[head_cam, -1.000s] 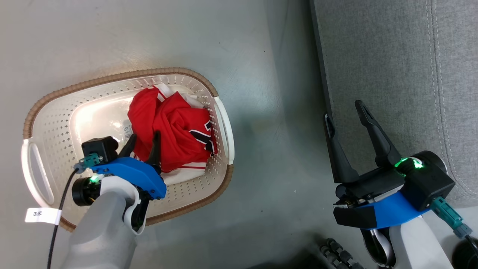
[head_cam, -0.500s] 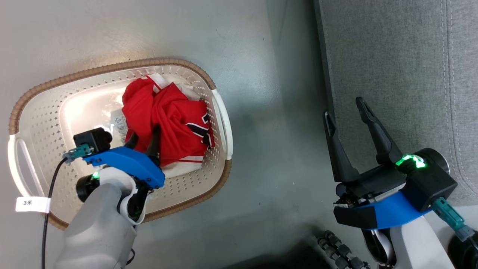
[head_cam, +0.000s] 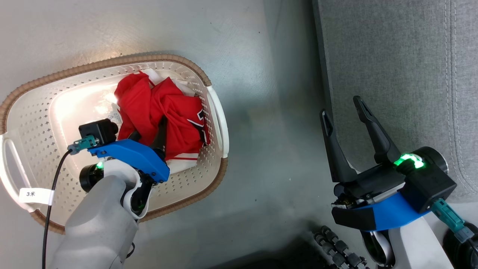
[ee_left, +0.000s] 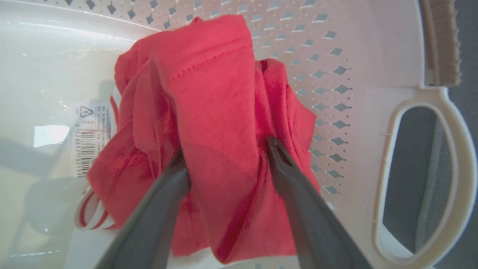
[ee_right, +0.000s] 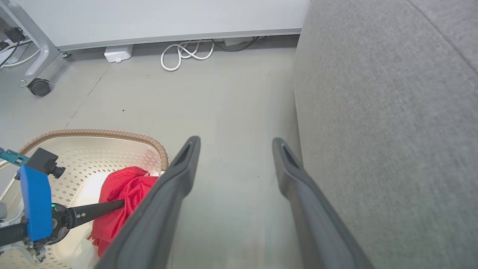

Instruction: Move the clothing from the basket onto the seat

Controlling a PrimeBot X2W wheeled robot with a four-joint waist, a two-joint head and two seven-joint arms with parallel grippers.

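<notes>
Left gripper point(ee_left: 226, 149) jaws were open around a thick fold of the clothing point(head_cam: 175, 108), which lay in the basket point(head_cam: 44, 123). Right gripper point(head_cam: 341, 105) jaws were spread, empty. Judged best: lift high before swinging to the seat point(head_cam: 392, 56).

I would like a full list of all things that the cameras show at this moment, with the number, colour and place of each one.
clothing: one bundle, red with white trim, in the basket
basket: one, cream with brown rim, on the floor, left of the sofa
sofa: one, grey, on the right
floor: grey, under the basket
label: one, white with barcode, on the basket's bottom
cable: one coil, white, on the floor by the wall
box: one, white, beside the cable
caster: one, dark, by the wall
tag: one, white, on a black wire
left pincer: dark, open around a fold of clothing
right pincer: dark, open, at the sofa's edge
</notes>
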